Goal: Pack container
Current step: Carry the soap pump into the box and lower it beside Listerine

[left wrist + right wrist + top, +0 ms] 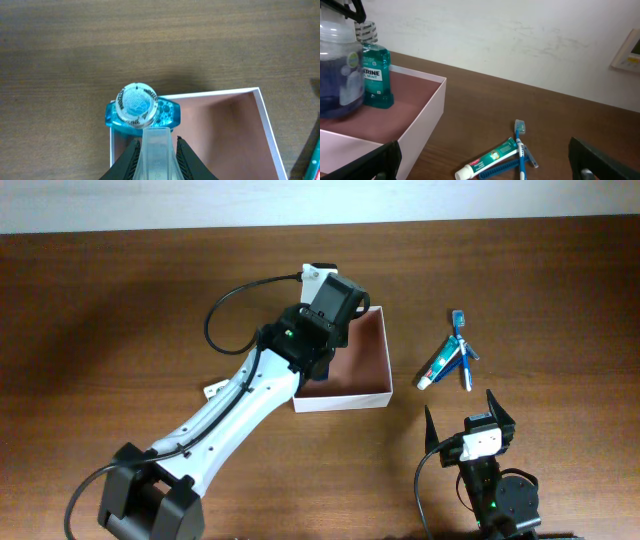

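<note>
The container (pixel 340 402) is a square shallow box, white outside and pinkish-brown inside, at the table's middle. A teal mouthwash bottle (pixel 137 106) with a white cap stands upright in its far left corner; it also shows in the right wrist view (pixel 376 75). My left gripper (pixel 156 142) is over the box (pixel 225 135), shut on a translucent bottle (pixel 158 157) with bluish contents (pixel 335 75), held beside the teal bottle. The left arm (pixel 325 305) hides much of the box from overhead. My right gripper (pixel 470 418) is open and empty near the front edge.
A toothpaste tube (pixel 438 365), a blue toothbrush (pixel 462 345) and a blue comb-like item (pixel 492 167) lie together on the table right of the box, in front of my right gripper (pixel 481 145). A wall runs behind the table.
</note>
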Available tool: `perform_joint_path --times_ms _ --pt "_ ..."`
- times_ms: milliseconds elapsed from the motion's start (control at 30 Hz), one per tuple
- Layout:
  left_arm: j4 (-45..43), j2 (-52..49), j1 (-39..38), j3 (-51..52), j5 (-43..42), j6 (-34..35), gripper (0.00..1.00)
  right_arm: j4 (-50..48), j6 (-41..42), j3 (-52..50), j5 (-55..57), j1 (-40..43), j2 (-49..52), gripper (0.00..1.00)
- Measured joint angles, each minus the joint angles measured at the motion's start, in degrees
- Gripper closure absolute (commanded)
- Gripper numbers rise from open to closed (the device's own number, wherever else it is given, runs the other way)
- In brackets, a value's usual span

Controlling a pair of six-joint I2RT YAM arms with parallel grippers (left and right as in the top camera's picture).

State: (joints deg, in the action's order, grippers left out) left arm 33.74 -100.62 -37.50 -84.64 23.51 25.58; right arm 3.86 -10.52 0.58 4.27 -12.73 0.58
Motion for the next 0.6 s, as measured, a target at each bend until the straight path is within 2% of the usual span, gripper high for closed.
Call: perform_joint_path --times_ms 233,600 --pt "-3.08 -0.02 0.0 4.52 0.35 -1.77 0.78 0.0 0.04 0.0 0.0 0.0 0.0 0.02" --pt "-3.56 -0.02 0.0 5.97 0.37 -2.23 0.79 0.0 0.02 0.0 0.0 0.0 0.0 0.01"
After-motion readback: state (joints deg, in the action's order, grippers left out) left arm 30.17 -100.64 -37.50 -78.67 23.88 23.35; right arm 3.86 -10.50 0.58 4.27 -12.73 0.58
